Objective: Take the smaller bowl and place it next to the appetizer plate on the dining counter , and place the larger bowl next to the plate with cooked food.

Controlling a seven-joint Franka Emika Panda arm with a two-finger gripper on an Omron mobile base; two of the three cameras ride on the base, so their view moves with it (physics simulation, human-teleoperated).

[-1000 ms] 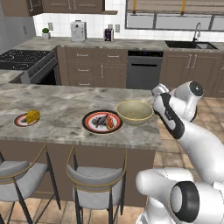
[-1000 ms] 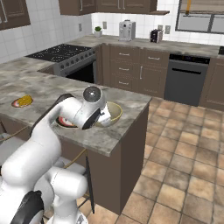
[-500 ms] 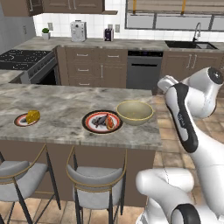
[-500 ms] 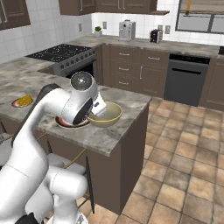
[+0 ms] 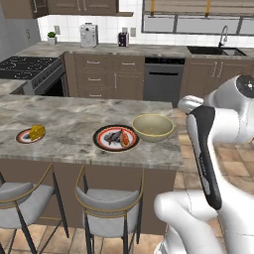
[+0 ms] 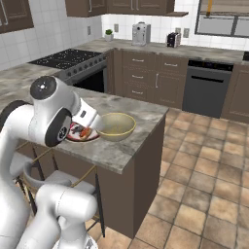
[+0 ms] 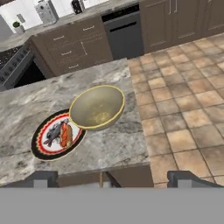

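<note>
- Where the dining counter (image 5: 74,119) ends on its right, the larger bowl (image 5: 153,127) is seen standing upright on the marbled top, olive-beige with a yellow-gold rim.
- Just to the bowl's left a plate with cooked food (image 5: 116,138) is set; in the hand view the bowl (image 7: 97,107) overlaps the plate's (image 7: 54,136) edge, so touching cannot be told from near.
- Further left along the counter, well apart from both, the appetizer plate (image 5: 30,135) is found, bearing a yellow wedge.
- Two grey stools (image 5: 109,203) are placed against the counter's brown front.
- From the hand view, the gripper (image 7: 111,179) is held above and back from the counter's near edge, looking down on the bowl and on the tiled floor (image 7: 183,100) beside the counter.
- The two finger tips (image 7: 41,178) are seen spread wide apart at the bottom of that view, and nothing is held between them.
- In the right base view the bowl (image 6: 115,126) is seen just beyond the arm's wrist, with the plate (image 6: 78,133) partly hidden behind the arm.
- Behind the counter, a stove (image 5: 30,69) stands along the left wall, and a dishwasher (image 5: 161,79) and a sink (image 5: 213,49) are lined along the back wall.
</note>
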